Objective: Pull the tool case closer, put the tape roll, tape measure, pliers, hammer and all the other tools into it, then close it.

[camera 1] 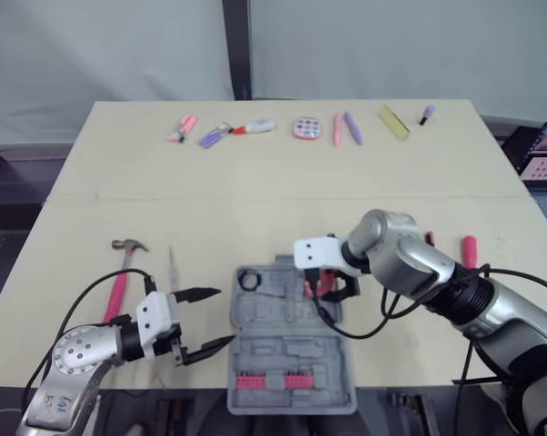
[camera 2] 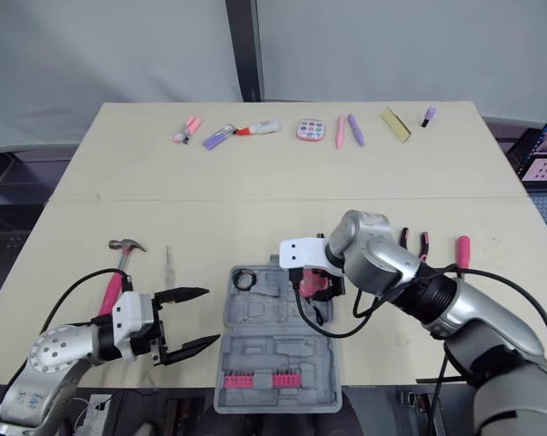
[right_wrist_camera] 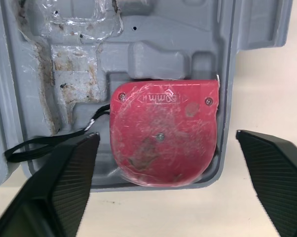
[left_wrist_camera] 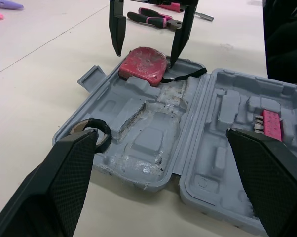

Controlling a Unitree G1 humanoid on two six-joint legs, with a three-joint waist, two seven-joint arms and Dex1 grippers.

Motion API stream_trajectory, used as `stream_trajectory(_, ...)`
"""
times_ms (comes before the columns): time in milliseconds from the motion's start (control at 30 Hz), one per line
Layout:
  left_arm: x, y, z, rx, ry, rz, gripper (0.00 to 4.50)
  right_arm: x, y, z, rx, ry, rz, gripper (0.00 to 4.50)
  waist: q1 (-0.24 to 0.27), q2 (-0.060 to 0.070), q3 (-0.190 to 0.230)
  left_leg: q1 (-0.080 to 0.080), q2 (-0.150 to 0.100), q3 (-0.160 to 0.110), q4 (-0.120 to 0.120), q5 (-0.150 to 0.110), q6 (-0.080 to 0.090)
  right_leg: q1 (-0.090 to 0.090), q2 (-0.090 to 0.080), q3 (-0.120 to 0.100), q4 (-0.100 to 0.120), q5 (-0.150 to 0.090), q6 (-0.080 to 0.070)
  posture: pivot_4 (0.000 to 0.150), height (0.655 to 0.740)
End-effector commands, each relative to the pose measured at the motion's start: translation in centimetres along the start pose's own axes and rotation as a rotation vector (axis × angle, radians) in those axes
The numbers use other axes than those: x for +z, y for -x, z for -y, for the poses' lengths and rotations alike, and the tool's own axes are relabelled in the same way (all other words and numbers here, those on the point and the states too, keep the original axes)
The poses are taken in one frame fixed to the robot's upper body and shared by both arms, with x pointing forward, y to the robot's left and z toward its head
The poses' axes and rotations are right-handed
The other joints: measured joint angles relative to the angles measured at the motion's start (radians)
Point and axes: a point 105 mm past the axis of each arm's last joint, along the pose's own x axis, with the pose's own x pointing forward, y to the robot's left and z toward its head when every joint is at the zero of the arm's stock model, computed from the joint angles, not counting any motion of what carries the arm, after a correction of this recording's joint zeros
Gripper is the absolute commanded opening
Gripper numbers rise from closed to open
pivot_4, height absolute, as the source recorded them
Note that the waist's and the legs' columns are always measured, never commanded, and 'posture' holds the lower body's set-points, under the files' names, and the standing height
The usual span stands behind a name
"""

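tape measure (right_wrist_camera: 163, 133) in tool case (camera 1: 275, 347), hammer (camera 1: 121, 275) left

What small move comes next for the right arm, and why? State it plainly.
Probably keep the right gripper down and close it again. Its open fingers straddle the red tape measure, which already lies in a recess of the grey plastic tool case; the pink-and-black pliers lie on the table, not yet packed.

Red tape measure (right_wrist_camera: 163, 131) in grey tool case (right_wrist_camera: 153, 59) corner recess, black strap (right_wrist_camera: 55, 138) trailing, jaws spread either side
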Motion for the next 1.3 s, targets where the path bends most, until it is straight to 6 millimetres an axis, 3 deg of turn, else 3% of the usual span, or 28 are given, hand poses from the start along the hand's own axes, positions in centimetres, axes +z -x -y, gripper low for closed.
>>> stream_trajectory(33,0.7,0.1,-0.1,0.011,-0.027,0.022,4.5,1.0,1.7,0.7,-0.047,0.04,0.035,4.45,0.0,0.0,0.0,0.0,0.0,0.0,0.0,0.0,0.0,0.0,0.0,0.0,0.0,0.0,0.0,0.15,0.74)
stream_trajectory(200,0.7,0.1,-0.2,0.007,-0.029,0.024,4.5,0.9,3.4,0.9,-0.068,0.019,0.066,4.45,0.001,0.0,0.0,0.0,0.0,0.0,0.0,0.0,0.0,0.0,0.0,0.0,0.0,0.0,0.0,0.15,0.74)
stream_trajectory(367,0.8,0.0,-0.2,0.01,-0.032,0.028,4.5,-0.3,4.2,0.7,-0.082,-0.11,0.226,4.45,0.003,0.0,0.0,0.0,0.0,-0.001,0.0,0.0,0.0,0.002,-0.001,0.0,-0.001,0.0,0.0,0.15,0.74)
stream_trajectory(467,0.8,0.0,-0.2,0.007,-0.032,0.029,4.5,-0.5,4.3,0.6,-0.121,-0.113,0.367,3.7,0.003,0.0,0.0,0.0,-0.001,-0.001,0.0,0.0,0.0,0.002,-0.001,0.0,-0.001,0.0,0.0,0.15,0.74)
stream_trajectory(533,0.8,0.0,-0.2,0.005,-0.032,0.028,4.5,-0.4,4.4,0.4,-0.156,-0.091,0.453,2.71,0.002,0.0,0.0,0.0,-0.001,-0.001,0.0,0.0,0.0,0.002,-0.001,-0.001,-0.001,0.0,0.0,0.15,0.74)
stream_trajectory(933,0.8,0.1,-0.4,-0.002,-0.036,0.02,4.5,-1.7,3.8,-1.2,-0.2,-0.172,0.721,2.71,0.003,-0.001,0.0,0.0,-0.001,-0.001,0.001,0.0,0.0,0.004,0.0,-0.002,-0.002,0.0,0.0,0.15,0.74)
stream_trajectory(1033,0.8,0.2,-0.5,-0.004,-0.038,0.018,4.5,-2.4,3.3,-0.7,-0.271,-0.186,0.737,2.71,0.003,-0.001,0.0,0.0,0.0,0.0,0.001,0.0,0.0,0.004,0.0,-0.002,-0.002,0.0,0.0,0.15,0.74)
stream_trajectory(1300,0.8,0.4,-0.5,-0.004,-0.042,0.01,4.5,-2.9,1.7,-1.2,-0.236,-0.2,0.768,2.71,0.001,-0.001,0.0,0.0,0.001,0.0,0.001,0.0,0.0,0.004,0.006,-0.001,-0.002,0.0,0.0,0.15,0.74)
